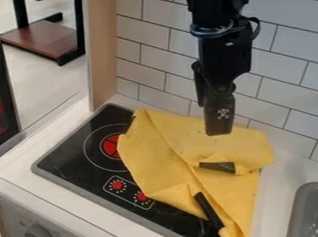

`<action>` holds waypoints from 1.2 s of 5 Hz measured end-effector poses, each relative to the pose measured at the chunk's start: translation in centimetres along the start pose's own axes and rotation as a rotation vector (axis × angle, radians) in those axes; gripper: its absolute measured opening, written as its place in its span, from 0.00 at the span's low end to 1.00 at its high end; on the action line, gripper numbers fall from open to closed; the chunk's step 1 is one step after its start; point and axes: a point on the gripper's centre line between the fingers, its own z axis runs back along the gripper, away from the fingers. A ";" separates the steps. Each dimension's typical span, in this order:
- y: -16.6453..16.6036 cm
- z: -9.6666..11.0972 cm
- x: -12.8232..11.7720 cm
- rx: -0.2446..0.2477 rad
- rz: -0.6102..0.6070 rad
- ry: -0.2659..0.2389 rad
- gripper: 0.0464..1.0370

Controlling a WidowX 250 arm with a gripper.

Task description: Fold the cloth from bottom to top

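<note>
My claw (214, 121) hangs over the upper part of the yellow cloth (162, 163); can't tell if it's clenched or released. Cloth lies rumpled across the right side of the black cooktop (69, 158) and onto the white surface (274, 199), upper right part doubled over. Grey sink (307, 221) is off to the right.

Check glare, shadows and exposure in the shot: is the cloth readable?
Camera view: yes, light looks soft on the cloth, with mild shading along its folds and no blown-out patch; no broad white glare on the black stove top; the pincer is dark, with little shading detail; red glow on the dark panel at the left edge.
</note>
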 end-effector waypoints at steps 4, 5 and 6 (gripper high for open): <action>-5.2 -2.0 -1.9 -0.041 -0.148 0.156 0.96; -5.8 -2.8 -2.5 -0.051 -0.178 0.155 0.96; -6.3 -4.4 -2.1 -0.069 -0.242 0.160 0.96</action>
